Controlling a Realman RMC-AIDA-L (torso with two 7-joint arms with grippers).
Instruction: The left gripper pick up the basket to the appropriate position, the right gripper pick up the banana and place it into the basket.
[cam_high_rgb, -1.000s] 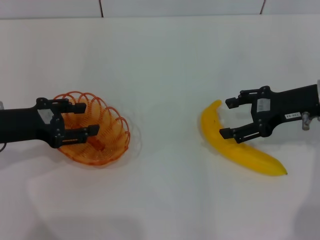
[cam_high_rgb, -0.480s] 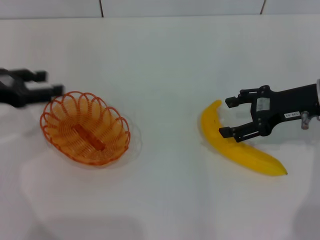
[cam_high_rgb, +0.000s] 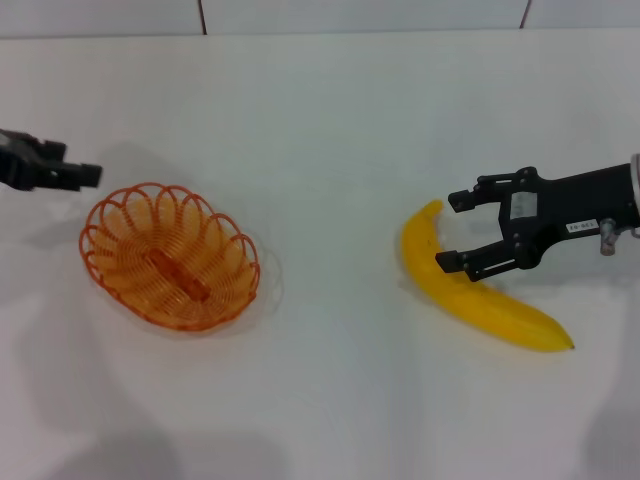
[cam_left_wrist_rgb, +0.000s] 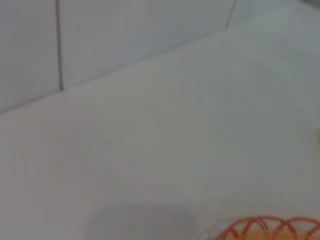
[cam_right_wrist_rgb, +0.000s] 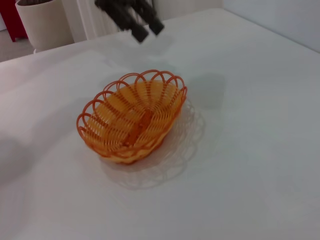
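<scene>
The orange wire basket (cam_high_rgb: 170, 257) stands empty on the white table at the left; it also shows in the right wrist view (cam_right_wrist_rgb: 132, 117), and its rim shows in the left wrist view (cam_left_wrist_rgb: 270, 227). My left gripper (cam_high_rgb: 68, 163) is open and empty, raised above the table behind and left of the basket, apart from it; it also shows in the right wrist view (cam_right_wrist_rgb: 145, 28). The yellow banana (cam_high_rgb: 480, 295) lies on the table at the right. My right gripper (cam_high_rgb: 449, 233) is open, its two fingers at the right edge of the banana's upper half.
The white table (cam_high_rgb: 330, 150) ends at a tiled wall at the back. In the right wrist view a beige bin (cam_right_wrist_rgb: 45, 22) stands beyond the table's far side. Bare table lies between basket and banana.
My left gripper, which was over the basket's left rim, has pulled away up and to the left, empty. The basket stays on the table. My right gripper has hardly moved.
</scene>
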